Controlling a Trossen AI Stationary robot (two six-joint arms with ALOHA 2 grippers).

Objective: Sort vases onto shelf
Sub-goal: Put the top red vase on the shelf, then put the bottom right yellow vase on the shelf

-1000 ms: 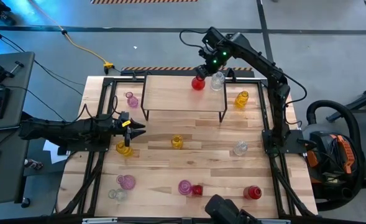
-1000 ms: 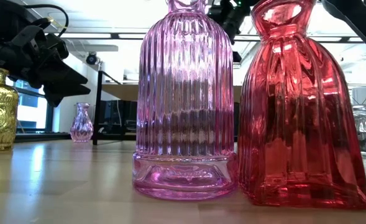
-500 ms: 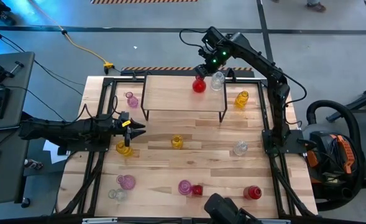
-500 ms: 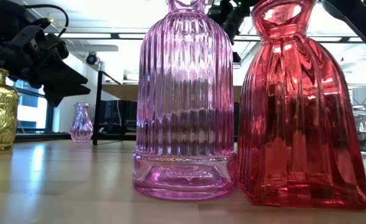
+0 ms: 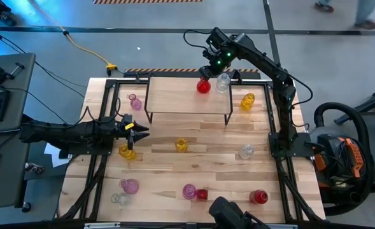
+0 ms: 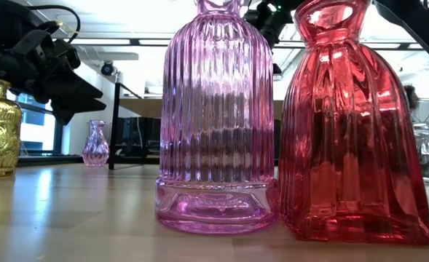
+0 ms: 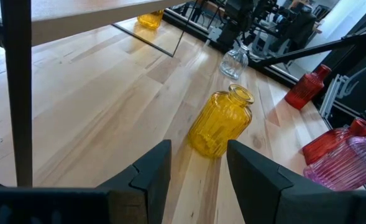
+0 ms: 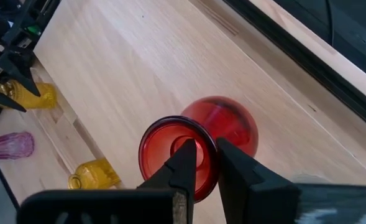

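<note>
- Vases counted in the high view: twelve. Two stand on the shelf (image 5: 187, 97) at upper centre, a red vase (image 5: 203, 86) and a clear vase (image 5: 223, 83); ten stand on the table (image 5: 219, 133).
- Red vase is upright, mouth up.
- Right gripper (image 8: 202, 163) pinches its rim between nearly closed fingers.
- Left gripper (image 7: 198, 163) hangs unclenched at centre left, holding nothing.

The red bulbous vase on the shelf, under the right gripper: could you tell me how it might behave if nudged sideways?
The red bulbous vase looks like smooth glass, so it is probably slippery and breakable. Its round belly under a flared rim suggests it could rock or tip. The right gripper pinches its rim near the shelf's back edge, so a push risks a fall.
</note>
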